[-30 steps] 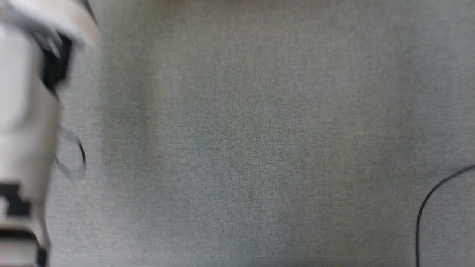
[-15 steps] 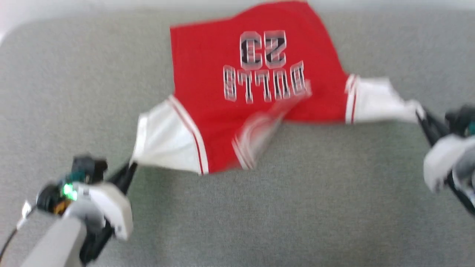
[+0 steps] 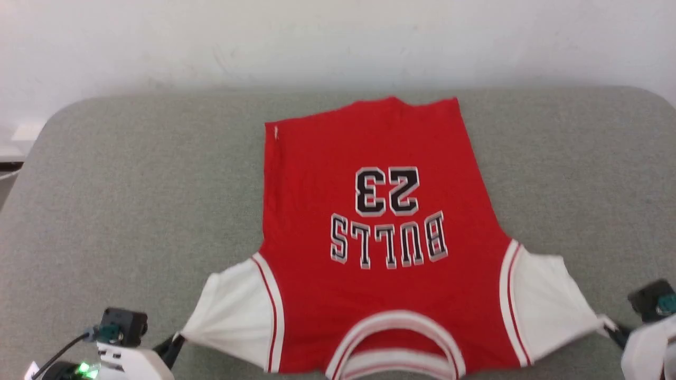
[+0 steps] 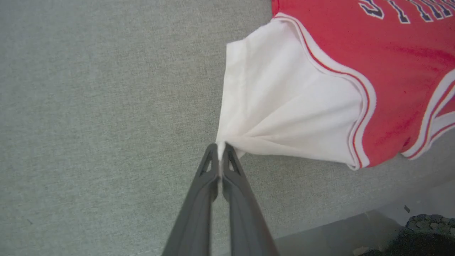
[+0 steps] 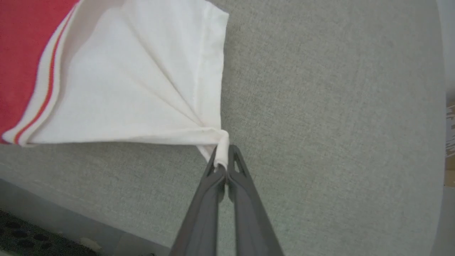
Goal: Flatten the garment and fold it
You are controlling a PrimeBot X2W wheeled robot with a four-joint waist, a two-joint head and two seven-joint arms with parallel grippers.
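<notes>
The garment, a red jersey with white sleeves and black lettering, lies front up on the grey table, collar toward me and hem at the far side. My left gripper is shut on the corner of its white left sleeve, pinched at the fingertips. Over at the lower right, my right gripper is shut on the tip of the other white sleeve, cloth bunched between its fingertips. Both sleeves are pulled taut outward.
The grey fabric table ends in a rounded far edge below a white wall. Its near edge runs close under both grippers, with dark floor beyond. Bare table lies left and right of the jersey.
The head camera has swung from bare table up to the whole table. The jersey, half a second ago crumpled with its collar flipped, now lies spread flat; both grippers still hold the sleeves.
</notes>
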